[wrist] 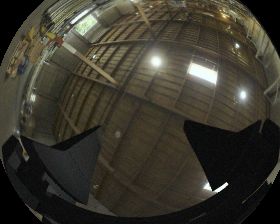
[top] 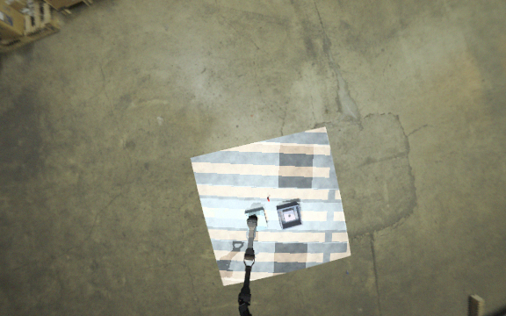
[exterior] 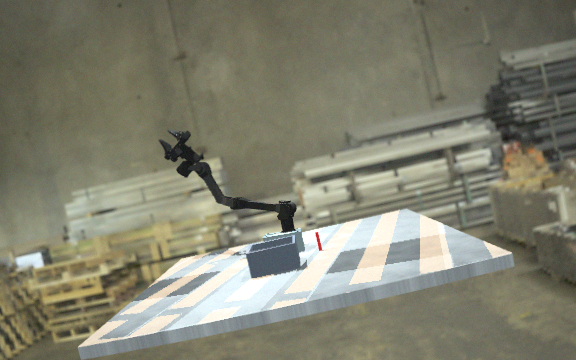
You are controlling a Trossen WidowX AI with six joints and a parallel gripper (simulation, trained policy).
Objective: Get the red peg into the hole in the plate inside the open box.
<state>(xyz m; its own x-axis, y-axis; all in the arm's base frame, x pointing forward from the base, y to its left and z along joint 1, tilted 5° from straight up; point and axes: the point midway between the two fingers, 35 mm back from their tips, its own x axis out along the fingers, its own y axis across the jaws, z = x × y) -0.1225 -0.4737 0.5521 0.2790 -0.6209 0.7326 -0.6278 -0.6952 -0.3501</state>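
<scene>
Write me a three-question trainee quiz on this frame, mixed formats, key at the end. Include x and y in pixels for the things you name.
1. True or false: the red peg (top: 268,198) (exterior: 319,241) stands inside the dark open box (top: 298,219) (exterior: 274,261).
2. Multiple choice: how does the gripper (exterior: 164,136) (wrist: 144,128) stand?
A) shut on the peg
B) open, raised well above the table (top: 235,168) (exterior: 298,301)
C) open, lowered into the dark box
3. Fill in the blank: the wrist view, between the fingers, looks toward the building's ____.

Key: 1 false; 2 B; 3 ceiling
</scene>
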